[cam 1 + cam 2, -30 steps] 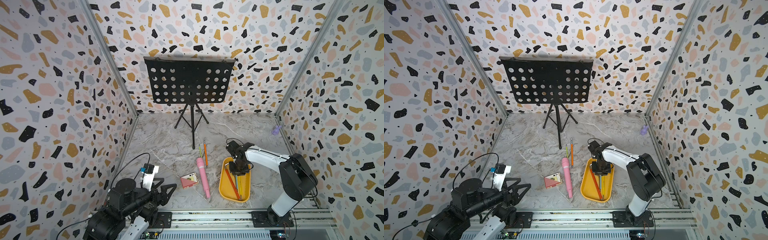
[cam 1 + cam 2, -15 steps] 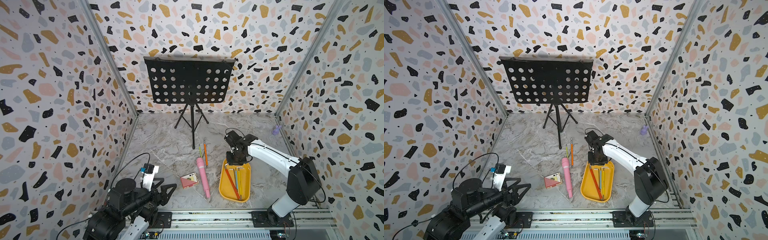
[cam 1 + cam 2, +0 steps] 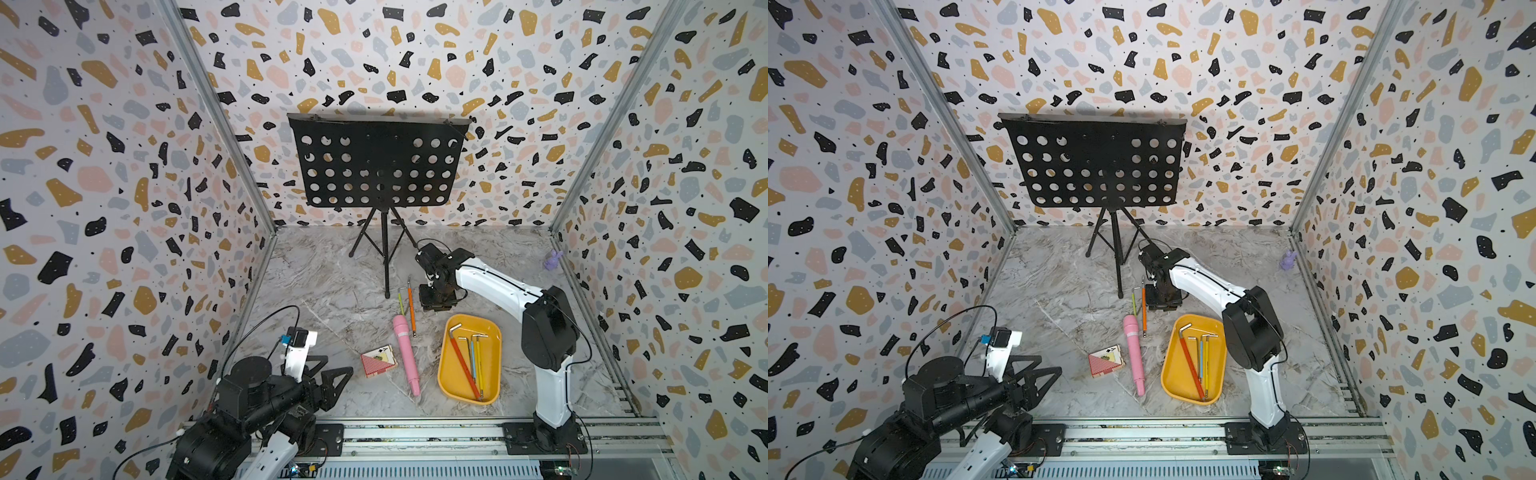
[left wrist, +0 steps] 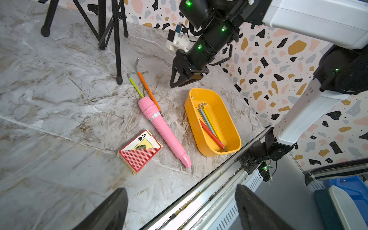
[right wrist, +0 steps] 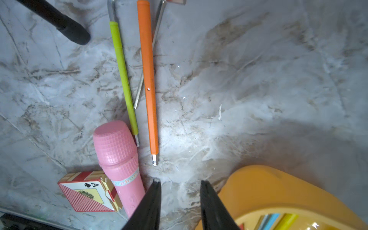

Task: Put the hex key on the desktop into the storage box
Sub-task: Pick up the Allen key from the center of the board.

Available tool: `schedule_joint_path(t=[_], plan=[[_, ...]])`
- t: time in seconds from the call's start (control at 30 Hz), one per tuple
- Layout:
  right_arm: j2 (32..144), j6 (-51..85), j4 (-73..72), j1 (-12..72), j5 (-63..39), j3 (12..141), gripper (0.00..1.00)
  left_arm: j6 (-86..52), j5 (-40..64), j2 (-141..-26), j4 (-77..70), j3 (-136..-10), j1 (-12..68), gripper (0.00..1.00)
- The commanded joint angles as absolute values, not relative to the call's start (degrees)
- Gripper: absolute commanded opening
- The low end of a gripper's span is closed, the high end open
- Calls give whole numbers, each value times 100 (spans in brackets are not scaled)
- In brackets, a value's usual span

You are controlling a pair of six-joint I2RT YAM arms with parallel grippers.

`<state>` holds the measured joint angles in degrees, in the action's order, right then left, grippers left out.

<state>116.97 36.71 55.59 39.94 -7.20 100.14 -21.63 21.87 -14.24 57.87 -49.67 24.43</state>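
Note:
Three hex keys lie on the desktop (image 3: pixel 332 291) side by side: an orange-sleeved one (image 3: pixel 411 307) (image 5: pixel 148 79), a green-sleeved one (image 3: pixel 400 300) (image 5: pixel 123 79) and a thin bare one (image 5: pixel 147 59) partly under the orange. The yellow-orange storage box (image 3: pixel 473 318) (image 3: pixel 1200 318) (image 5: pixel 258 179) holds a red (image 3: pixel 463 361), a blue and a yellow hex key. My right gripper (image 3: pixel 434 305) (image 3: pixel 1163 306) (image 5: pixel 179 182) hangs open and empty just beyond the box's far rim, right of the orange key. My left gripper (image 3: pixel 332 382) (image 4: pixel 180 188) rests open near the front rail.
A pink toy microphone (image 3: pixel 405 353) lies in front of the loose keys, left of the storage box, touching the green key's tip. A red card box (image 3: pixel 377 360) sits left of it. A black music stand (image 3: pixel 376 162) has its pole foot (image 3: pixel 387 295) beside the keys. Purple figurine (image 3: pixel 552 261) at far right wall.
My right gripper has risen out of the storage box and moved away from the front, to just beyond the box's far rim beside the loose keys, its jaws a little wider. The left arm is still.

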Motion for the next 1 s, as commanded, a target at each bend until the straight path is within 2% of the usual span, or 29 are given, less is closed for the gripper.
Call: schedule_joint_path(t=[0.0,0.37,0.97], plan=[[11966,3584,5886,4051,-964,10603,43,-2094,2203,-1497,5669,-5059,2413,88],[12963,3720,6127,4122,-967,11538,44,-2107,2183,-1488,5667,-5055,2405,88],[13638,3920,6223,4192,-697,11939,31,-2106,2185,-1485,5668,-5054,2400,88]])
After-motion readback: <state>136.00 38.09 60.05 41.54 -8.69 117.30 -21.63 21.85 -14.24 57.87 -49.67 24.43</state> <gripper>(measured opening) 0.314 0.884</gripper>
